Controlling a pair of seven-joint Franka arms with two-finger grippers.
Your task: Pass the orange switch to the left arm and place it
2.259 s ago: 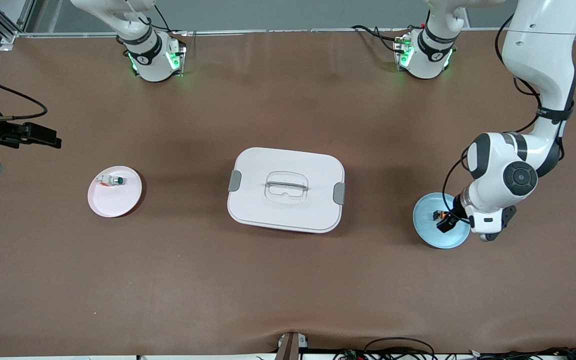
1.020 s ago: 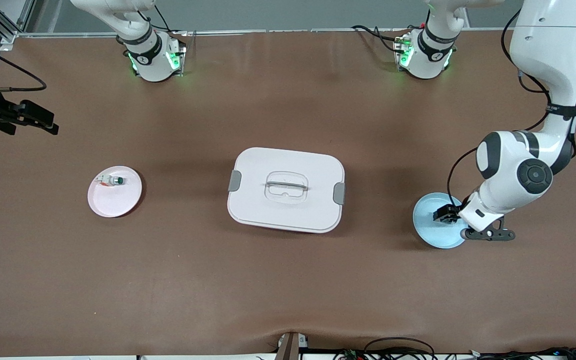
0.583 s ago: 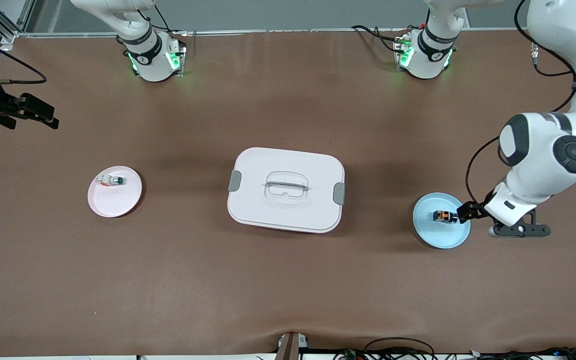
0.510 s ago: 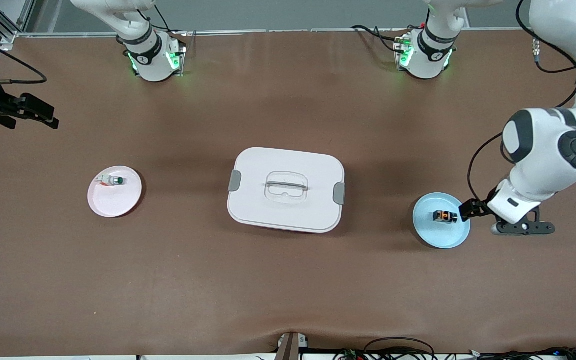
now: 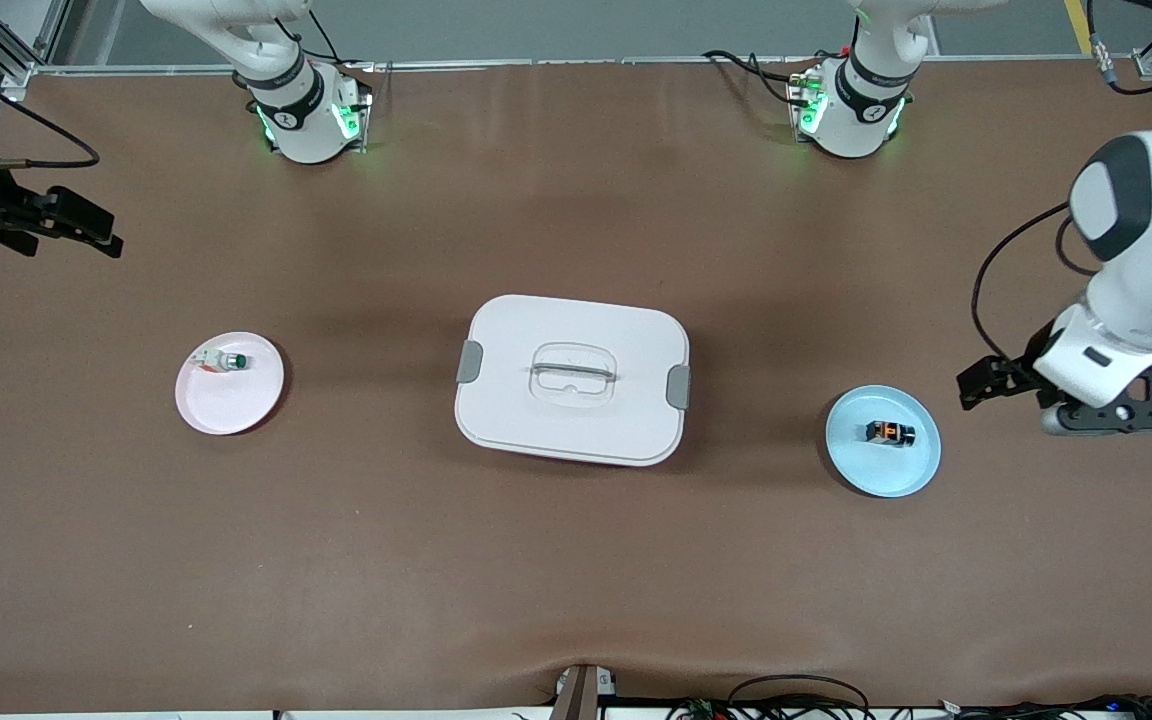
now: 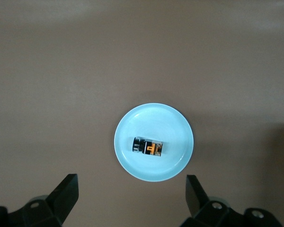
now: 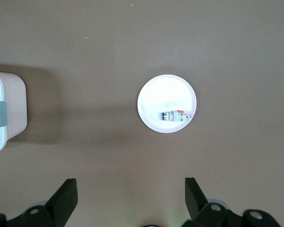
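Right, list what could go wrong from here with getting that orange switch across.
1. The orange switch is tiny and lies on its side on the blue plate; the open left gripper, now off to the side of the plate, may misalign or tip the plate.
2. The box sits between both plates, so a low carry could clip it.
3. The open right gripper waits up at its own end; any handover needs a long reach.

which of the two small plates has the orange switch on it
The light blue plate toward the left arm's end of the table holds the orange switch. The pale pink plate holds a white, green-buttoned switch.
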